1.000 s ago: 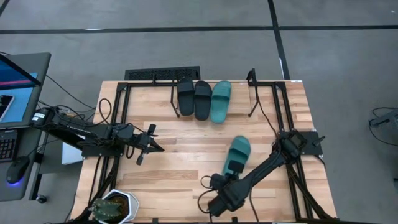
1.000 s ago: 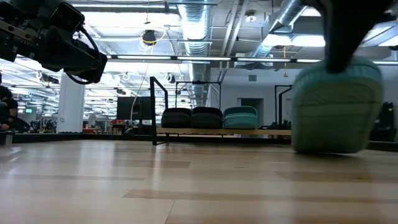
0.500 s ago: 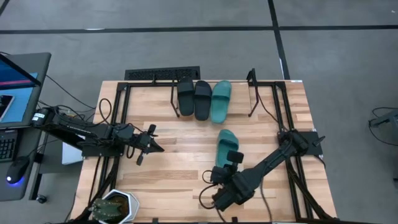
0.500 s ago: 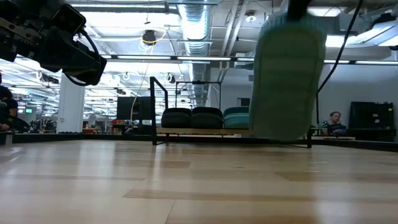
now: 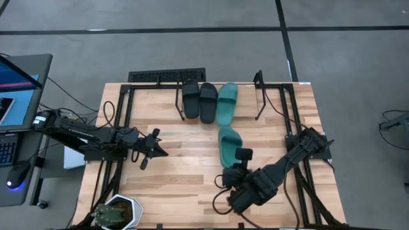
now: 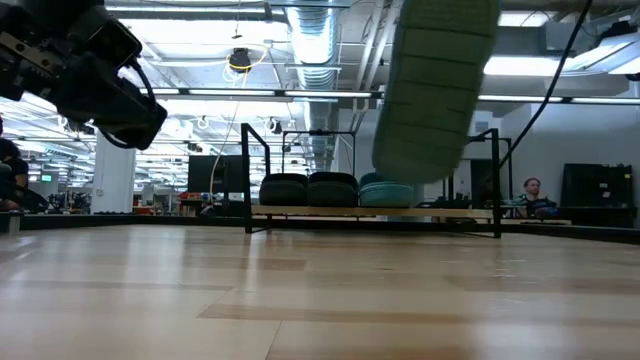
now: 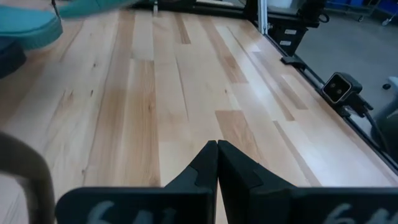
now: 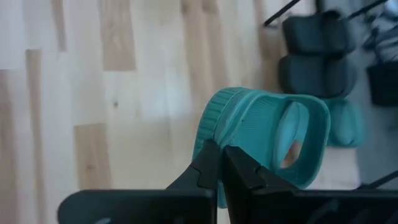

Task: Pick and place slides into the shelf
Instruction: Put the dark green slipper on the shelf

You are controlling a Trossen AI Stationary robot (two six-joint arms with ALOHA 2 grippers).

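The shelf (image 5: 179, 102) stands at the table's far edge; two black slides (image 5: 199, 101) and one teal slide (image 5: 227, 104) rest in it side by side, also seen in the low view (image 6: 325, 189). The second teal slide (image 5: 227, 142) is in the air just in front of the shelf, its sole facing the low camera (image 6: 435, 90). My right gripper (image 5: 239, 155) is shut on its near end. My left gripper (image 5: 156, 142) hovers over the left half of the table, shut (image 7: 217, 149) and holding nothing. My right gripper pinches the teal slide's sole rim (image 8: 212, 140) at the end nearest the arm, between its two fingers. The fingers come from the table's near side, slanting toward the shelf. The slide is lifted clear and points away from the gripper, its strap (image 8: 298, 134) beyond the fingers.
A black slotted grille (image 5: 167, 76) lies just beyond the table's far edge. A potted plant (image 5: 118, 213) sits at the near left corner and a laptop (image 5: 19, 83) beside the table's left. Bare wood (image 5: 185, 160) lies between the arms. A person (image 6: 530, 195) sits in the room behind.
My right gripper has carried the teal slide up and toward the far edge and the shelf, drifting left. The slide has turned from slanting toward the far right to pointing at the shelf, and it has risen in the low view.
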